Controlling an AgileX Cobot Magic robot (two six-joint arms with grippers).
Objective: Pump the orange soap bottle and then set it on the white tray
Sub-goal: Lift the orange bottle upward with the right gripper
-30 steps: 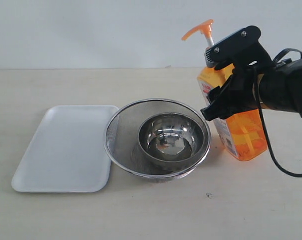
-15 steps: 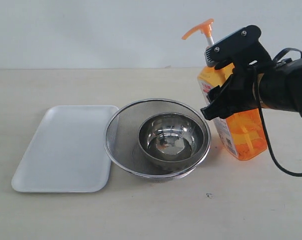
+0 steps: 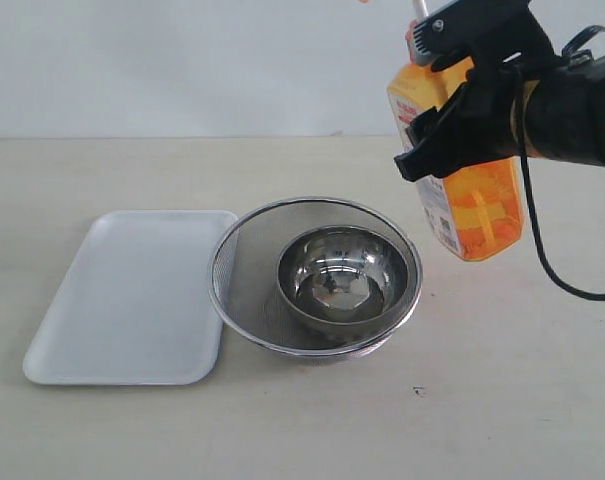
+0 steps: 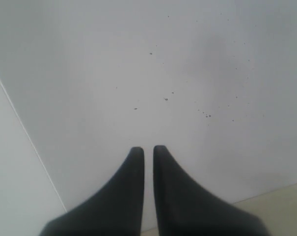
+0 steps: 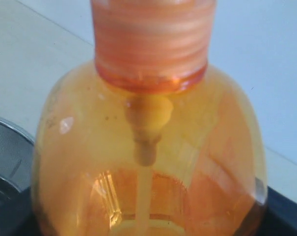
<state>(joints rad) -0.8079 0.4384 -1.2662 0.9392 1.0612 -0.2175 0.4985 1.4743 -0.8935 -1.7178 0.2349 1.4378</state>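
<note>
The orange soap bottle (image 3: 474, 205) hangs in the air, clear of the table (image 3: 482, 400), up and to the right of the strainer and well apart from the white tray. The top edge of the exterior view cuts off its pump head, so only a stub of the white stem shows. Black gripper parts cover much of its white-and-red label, and the print is too small to read. In the right wrist view the bottle (image 5: 148, 162) fills the frame, close and soft in focus. Only the ribbed orange collar, the rounded shoulders and the dip tube inside can be made out.

The body is translucent orange, rectangular, and leans slightly, with its base swung toward the right. Liquid glows through its lower half.

The right gripper (image 3: 422, 100) grasps the bottle at the shoulder, one black jaw on each side. In the wrist view its dark fingers (image 5: 285, 209) press in at either side. A black cable (image 3: 542, 270) loops down from the arm.

Below and to the left stands the round mesh strainer (image 3: 240, 262) with a steel bowl (image 3: 380, 262) inside it. The white tray (image 3: 122, 300) lies flat just beside the strainer's left rim, with nothing on it.

The left gripper (image 4: 148, 150) does not appear in the exterior view. Its own camera shows two black fingers drawn together with a thin slit between them. They hold nothing and point at a pale speckled surface.
</note>
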